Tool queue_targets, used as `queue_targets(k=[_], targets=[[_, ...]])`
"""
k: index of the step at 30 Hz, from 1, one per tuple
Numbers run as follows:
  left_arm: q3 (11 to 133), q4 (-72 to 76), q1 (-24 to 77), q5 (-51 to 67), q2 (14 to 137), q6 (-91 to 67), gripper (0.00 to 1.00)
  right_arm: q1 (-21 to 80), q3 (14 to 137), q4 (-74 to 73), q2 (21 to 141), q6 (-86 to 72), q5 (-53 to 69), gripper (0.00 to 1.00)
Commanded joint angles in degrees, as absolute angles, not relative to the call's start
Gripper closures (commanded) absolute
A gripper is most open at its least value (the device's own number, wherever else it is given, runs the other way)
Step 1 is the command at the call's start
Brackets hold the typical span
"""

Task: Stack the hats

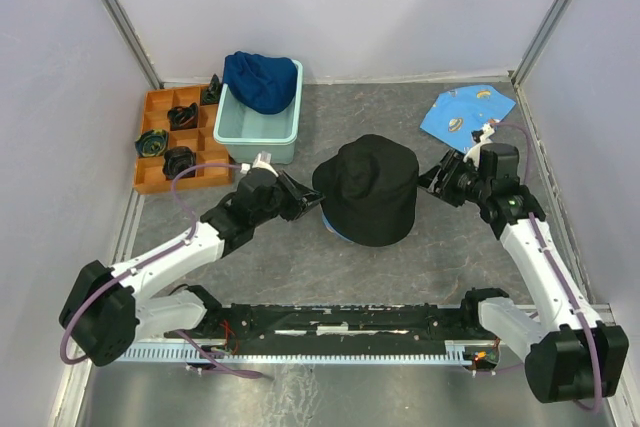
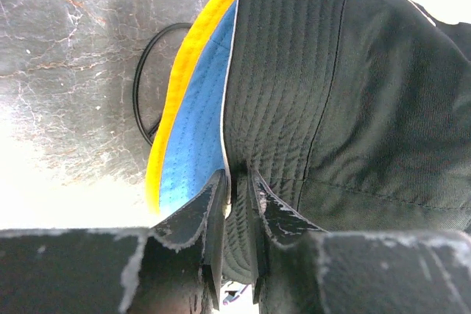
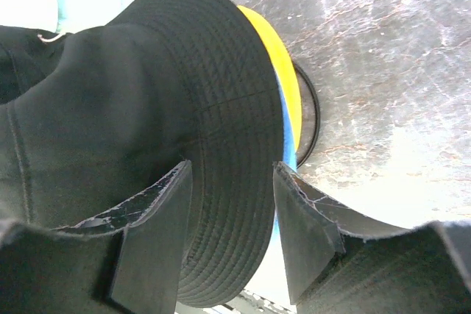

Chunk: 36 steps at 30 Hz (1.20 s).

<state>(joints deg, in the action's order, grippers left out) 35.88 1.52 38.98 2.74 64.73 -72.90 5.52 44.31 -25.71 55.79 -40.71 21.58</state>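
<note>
A black hat (image 1: 368, 190) sits on top of a pile in the middle of the table. Under its brim show a light blue hat (image 2: 195, 137) and a yellow-orange hat (image 2: 188, 71). A dark navy hat (image 1: 260, 80) lies in the mint-green tub (image 1: 250, 132). My left gripper (image 1: 310, 202) is at the pile's left edge; its fingers (image 2: 213, 204) stand a narrow gap apart, with the black brim (image 2: 239, 248) loose between them. My right gripper (image 1: 428, 179) is at the right edge, half open astride the black brim (image 3: 228, 204), and the yellow rim (image 3: 283, 71) shows beyond it.
An orange compartment tray (image 1: 160, 177) with small dark items stands at the back left beside the tub. A printed light-blue cloth (image 1: 465, 112) lies at the back right. A thin black ring (image 2: 140, 86) lies on the table under the pile. Walls close in on three sides.
</note>
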Motion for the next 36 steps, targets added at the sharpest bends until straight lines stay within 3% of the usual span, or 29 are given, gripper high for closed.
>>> queue_targets(k=[1,4,10,19,26,31,36], targets=[[37.9,2.0,37.1,4.9,64.4,-69.1,0.75,2.3,46.1,-25.9,56.4,-39.3,21.4,0.44],[37.2,4.3,35.8,7.7,66.2,-68.6,0.73,-2.3,43.1,-22.2,59.4,-41.9,25.9,0.44],[38.6,7.7,34.2,11.5,70.8,-67.9,0.73,-13.1,32.0,2.2,65.2,-57.7,43.0,0.44],[40.9,8.0,33.2,14.1,74.2,-66.6,0.73,-14.7,21.0,33.8,69.5,-77.0,50.8,0.44],[41.1,8.4,32.4,15.2,74.8,-66.6,0.72,-14.9,20.8,33.0,67.5,-76.8,52.3,0.44],[39.8,10.4,32.4,15.1,74.2,-67.4,0.58,-14.9,20.5,34.0,68.0,-76.9,53.0,0.45],[36.7,16.4,32.1,15.2,73.3,-70.8,0.54,-14.9,20.6,33.6,69.0,-76.3,53.4,0.46]])
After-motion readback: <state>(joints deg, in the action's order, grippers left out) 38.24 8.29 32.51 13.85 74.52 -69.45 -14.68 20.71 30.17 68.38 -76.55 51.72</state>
